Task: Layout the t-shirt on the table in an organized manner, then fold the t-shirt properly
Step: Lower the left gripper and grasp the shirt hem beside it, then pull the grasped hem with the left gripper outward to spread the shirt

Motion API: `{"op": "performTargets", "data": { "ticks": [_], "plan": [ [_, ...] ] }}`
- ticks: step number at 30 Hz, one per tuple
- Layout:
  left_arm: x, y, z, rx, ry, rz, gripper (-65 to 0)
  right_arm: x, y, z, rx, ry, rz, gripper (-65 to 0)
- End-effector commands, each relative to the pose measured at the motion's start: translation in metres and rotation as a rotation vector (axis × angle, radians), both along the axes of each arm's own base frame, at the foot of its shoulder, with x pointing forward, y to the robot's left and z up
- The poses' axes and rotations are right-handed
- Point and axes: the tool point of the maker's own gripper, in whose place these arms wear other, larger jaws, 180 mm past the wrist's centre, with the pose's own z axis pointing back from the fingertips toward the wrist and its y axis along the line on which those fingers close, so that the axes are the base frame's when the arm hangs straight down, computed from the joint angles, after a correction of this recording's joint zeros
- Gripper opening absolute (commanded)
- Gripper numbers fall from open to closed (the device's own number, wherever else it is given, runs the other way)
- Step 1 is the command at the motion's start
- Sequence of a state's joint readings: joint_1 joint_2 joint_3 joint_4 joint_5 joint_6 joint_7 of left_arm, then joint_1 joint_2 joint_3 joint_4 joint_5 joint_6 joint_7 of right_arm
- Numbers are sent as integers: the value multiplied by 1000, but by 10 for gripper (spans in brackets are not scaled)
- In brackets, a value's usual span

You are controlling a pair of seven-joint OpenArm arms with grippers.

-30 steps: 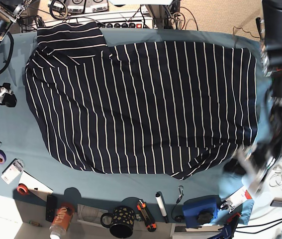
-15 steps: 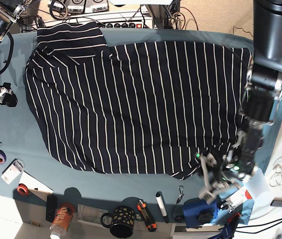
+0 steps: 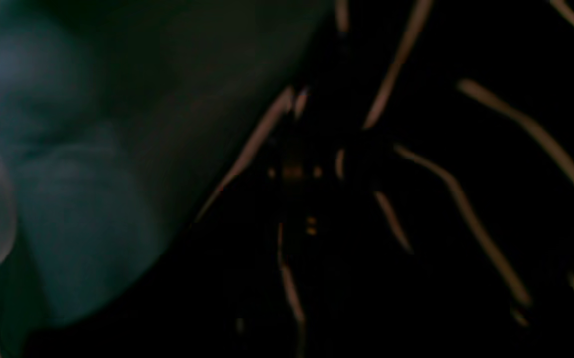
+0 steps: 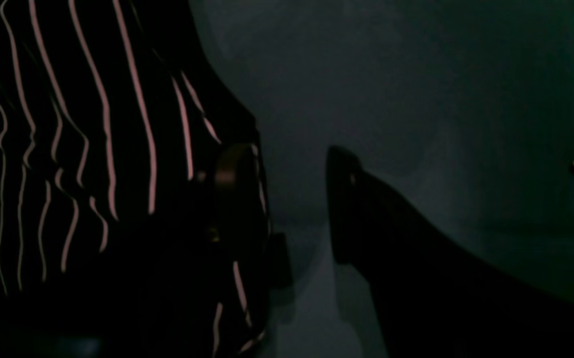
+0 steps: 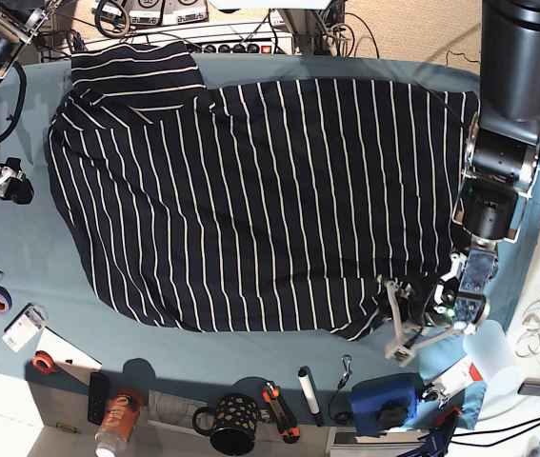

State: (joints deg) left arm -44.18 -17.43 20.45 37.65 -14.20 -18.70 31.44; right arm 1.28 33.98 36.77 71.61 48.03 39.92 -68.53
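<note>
The t-shirt [image 5: 270, 200], dark with thin white stripes, lies spread flat over most of the teal table [image 5: 41, 267]. My left gripper [image 5: 405, 319] sits low at the shirt's near right corner, shut on the hem. In the left wrist view the striped t-shirt [image 3: 441, 278] puckers toward the dark centre, with the table [image 3: 83, 199] on the left. My right gripper [image 5: 12, 188] hovers by the shirt's left edge. In the right wrist view the right gripper [image 4: 292, 209] is open, one finger at the t-shirt [image 4: 68, 149] edge, the other over bare table [image 4: 391, 89].
Along the near edge stand a spotted mug [image 5: 231, 424], an orange can [image 5: 117, 419], a marker [image 5: 308, 392], a box cutter [image 5: 279, 411] and a blue case [image 5: 384, 400]. Tape rolls [image 5: 1, 300] lie at the left. A power strip [image 5: 241, 46] and cables run behind the table.
My left arm swung in from the table's right edge and came down on the shirt's near right corner, where its gripper closed. The right arm and the shirt's spread stayed put.
</note>
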Motion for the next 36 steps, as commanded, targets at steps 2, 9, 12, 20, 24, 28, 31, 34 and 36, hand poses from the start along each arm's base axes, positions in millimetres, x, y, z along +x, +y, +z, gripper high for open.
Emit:
{"op": "performTargets", "data": {
  "ticks": [2, 9, 12, 20, 24, 28, 31, 34, 36],
  "plan": [
    [32, 17, 39, 10, -137, 98, -650, 9, -9, 21, -29, -56, -1, -410],
    [58, 72, 83, -44, -289, 394, -650, 9, -9, 21, -28, -55, -1, -410],
    [61, 101, 99, -134, -352, 544, -650, 9, -9, 21, -28, -53, 0, -410],
    [60, 112, 107, -261, -366, 528, -650, 9, -9, 21, -28, -55, 0, -410],
    [54, 73, 109, -364, -304, 278, -486, 10, -9, 22, -28, -62, -2, -410],
    [48, 49, 127, -566, -251, 216, -454, 15, -10, 27, -29, -99, -8, -410],
    [36, 33, 161, -670, -247, 70, -457, 22, -10, 35, -28, -123, -8, -410],
    [23, 41, 194, -641, -253, -7, -490, 29, -7, 42, -14, -144, -3, -410],
    [13, 52, 217, -593, -269, -38, -503, 30, -2, 45, 14, -149, 9, -410]
  ]
}}
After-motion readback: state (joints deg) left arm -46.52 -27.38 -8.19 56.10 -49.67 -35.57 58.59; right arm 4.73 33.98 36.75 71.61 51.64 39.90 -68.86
